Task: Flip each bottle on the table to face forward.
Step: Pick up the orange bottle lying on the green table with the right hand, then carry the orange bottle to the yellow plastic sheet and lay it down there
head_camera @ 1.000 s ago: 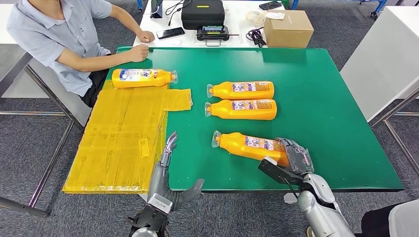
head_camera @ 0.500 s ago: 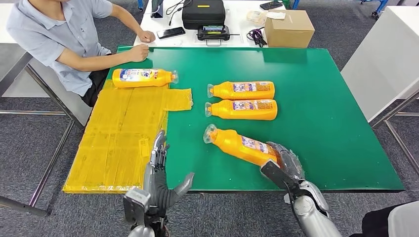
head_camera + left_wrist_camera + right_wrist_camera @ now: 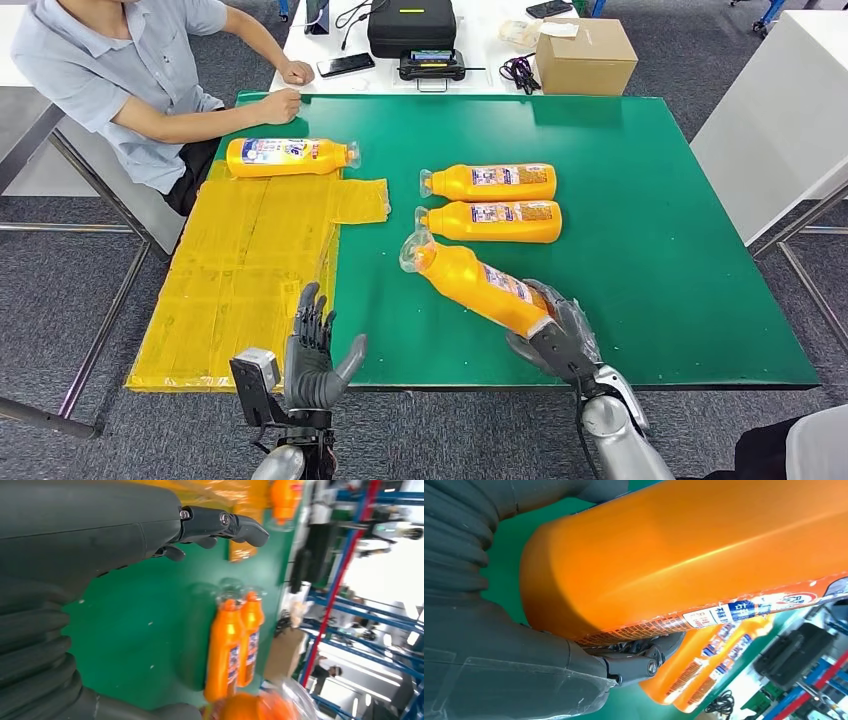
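My right hand (image 3: 560, 335) grips the base of an orange bottle (image 3: 478, 284) and holds it tilted above the green table (image 3: 660, 230), its clear cap raised toward the far left. The right wrist view has that bottle (image 3: 684, 560) close up in the hand's fingers (image 3: 634, 662). Two more orange bottles (image 3: 488, 183) (image 3: 490, 222) lie side by side behind it, caps to the left; the left wrist view catches them too (image 3: 235, 645). A fourth bottle (image 3: 288, 157) lies on the yellow sheet (image 3: 240, 280). My left hand (image 3: 312, 350) hovers open at the table's near edge.
A person sits at the far left with a fist (image 3: 283, 106) resting on the table's corner. Behind the green table a white table carries a black case (image 3: 410, 28), phones and a cardboard box (image 3: 585, 57). Another white table (image 3: 770, 120) stands to the right.
My right hand has lifted the near bottle's cap end and swung it toward the far left. My left hand has drawn back toward the near edge and turned upright.
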You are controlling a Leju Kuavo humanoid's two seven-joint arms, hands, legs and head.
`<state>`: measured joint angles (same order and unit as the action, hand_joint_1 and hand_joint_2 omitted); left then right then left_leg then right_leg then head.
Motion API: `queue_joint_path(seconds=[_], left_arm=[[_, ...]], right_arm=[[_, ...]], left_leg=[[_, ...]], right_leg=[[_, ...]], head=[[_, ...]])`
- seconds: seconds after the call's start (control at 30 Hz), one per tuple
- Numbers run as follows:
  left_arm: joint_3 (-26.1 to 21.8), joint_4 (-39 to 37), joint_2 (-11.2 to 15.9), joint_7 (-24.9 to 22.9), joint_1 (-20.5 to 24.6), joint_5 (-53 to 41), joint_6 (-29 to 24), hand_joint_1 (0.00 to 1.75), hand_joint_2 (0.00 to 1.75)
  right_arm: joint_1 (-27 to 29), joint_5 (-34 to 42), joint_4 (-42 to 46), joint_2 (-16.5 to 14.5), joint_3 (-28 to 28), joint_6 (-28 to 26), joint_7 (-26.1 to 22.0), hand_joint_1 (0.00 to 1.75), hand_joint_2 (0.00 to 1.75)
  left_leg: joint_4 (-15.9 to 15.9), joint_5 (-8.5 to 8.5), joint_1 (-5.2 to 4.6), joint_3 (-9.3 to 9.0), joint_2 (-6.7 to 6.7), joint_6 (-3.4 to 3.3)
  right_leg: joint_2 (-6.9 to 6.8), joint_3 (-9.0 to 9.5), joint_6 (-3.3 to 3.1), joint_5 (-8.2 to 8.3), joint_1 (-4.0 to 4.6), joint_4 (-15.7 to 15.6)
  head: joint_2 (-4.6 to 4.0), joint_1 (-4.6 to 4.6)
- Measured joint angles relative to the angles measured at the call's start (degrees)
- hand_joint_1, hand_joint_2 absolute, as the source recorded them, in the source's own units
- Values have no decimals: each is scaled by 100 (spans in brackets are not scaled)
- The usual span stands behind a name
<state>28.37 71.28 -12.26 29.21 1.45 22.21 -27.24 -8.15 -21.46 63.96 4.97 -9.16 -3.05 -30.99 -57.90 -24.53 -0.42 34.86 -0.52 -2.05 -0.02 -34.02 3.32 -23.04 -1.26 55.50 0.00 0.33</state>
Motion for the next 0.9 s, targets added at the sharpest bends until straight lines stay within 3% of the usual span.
queue_joint_path(seconds=[0.13,0.3,0.5,0.9], left_arm=[[-28,-346,-1,17,144,405,601,0,175],[5,-726,-34,529,434,-136,1006,0,175],[173,-940,-117,624,661,-413,1580,0,175],[274,-1057,-180,717,808,-653,1701,0,175]], right_arm=[[-96,187,2,-84,-46,116,-72,175,175],[-224,255,-28,-164,-270,260,-161,175,175],[-389,248,-151,-279,-542,367,-232,175,175],[-497,211,-375,-397,-768,420,-268,175,175]], left_leg=[[0,1,0,0,0,0],[0,3,0,1,-3,1],[0,3,0,2,-3,1],[0,3,0,4,-3,1]], right_leg=[[0,-1,0,0,0,0],[-1,0,0,1,0,1],[-1,-2,0,1,-1,1],[-1,-4,0,1,0,1]], head=[[0,0],[0,1],[0,1],[0,1]])
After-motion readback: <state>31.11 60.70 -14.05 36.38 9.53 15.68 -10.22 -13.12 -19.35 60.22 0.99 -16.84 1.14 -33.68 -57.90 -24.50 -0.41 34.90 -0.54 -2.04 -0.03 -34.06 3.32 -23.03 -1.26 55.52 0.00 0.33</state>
